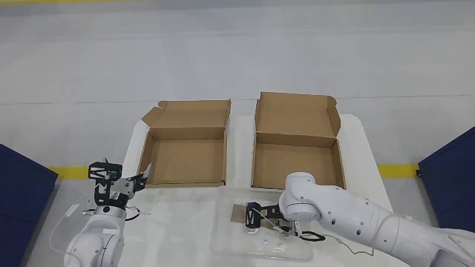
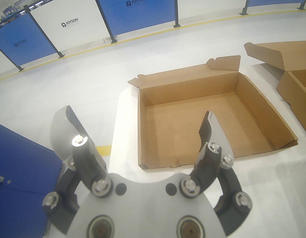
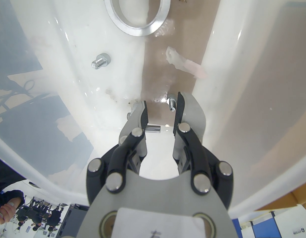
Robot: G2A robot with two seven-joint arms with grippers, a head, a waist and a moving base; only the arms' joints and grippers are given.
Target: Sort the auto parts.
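The right claw (image 3: 160,102) is lowered into a clear shallow plastic tray (image 3: 229,50), with its two fingers parted by a moderate gap and nothing held between them. Nearest to it, a short smooth steel pin (image 3: 153,128) is lying under the gap, close to the base of the fingers. A small threaded steel bolt (image 3: 171,103) is found just beside the inner face of one fingertip, perhaps touching it. A little farther away a translucent whitish plastic clip (image 3: 184,63) is seen, then a thicker silver bolt with a socket head (image 3: 100,61), and at the far end of the tray a wide flat aluminium ring (image 3: 135,30). Beyond the tray, two open brown cardboard boxes are set side by side on the white table (image 1: 185,215): the left box (image 1: 185,162) and the right box (image 1: 297,162), and no part is seen in either. The left claw (image 2: 138,112) is held wide open and empty near the front corner of the left box. The sorting is therefore judged to be at its beginning, with a pick of the small bolt in hand. Because this bolt lies off-centre against one finger, it may be pushed aside or rolled away on the slippery tray floor when the fingers are closed. The pin may also be caught together with it, so that two different parts would be carried into one box.
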